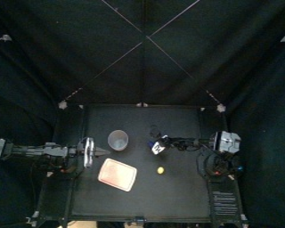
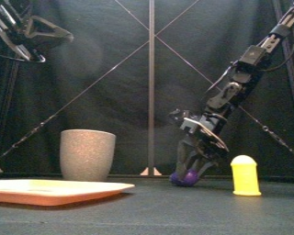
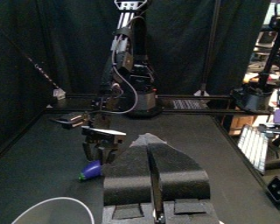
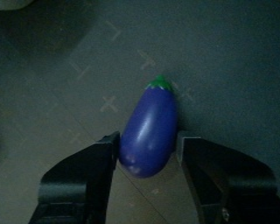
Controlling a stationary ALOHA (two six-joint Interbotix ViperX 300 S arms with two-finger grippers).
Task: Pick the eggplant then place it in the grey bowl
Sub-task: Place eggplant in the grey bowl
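The purple eggplant (image 4: 150,131) with a green cap lies on the black table right of centre, also seen low in the front view (image 2: 183,179). My right gripper (image 4: 150,142) is lowered over it, open, one jaw on each side and close to its skin. From above, the right gripper (image 1: 158,148) hides the eggplant. The tall grey speckled cup (image 1: 118,139) stands upright left of it, apart. My left gripper (image 1: 88,153) rests at the left, jaws shut on nothing (image 3: 154,150).
A flat pink tray (image 1: 118,175) lies in front of the grey cup. A small yellow toy (image 1: 160,169) stands upright just in front of the right gripper, to its right in the front view (image 2: 245,174).
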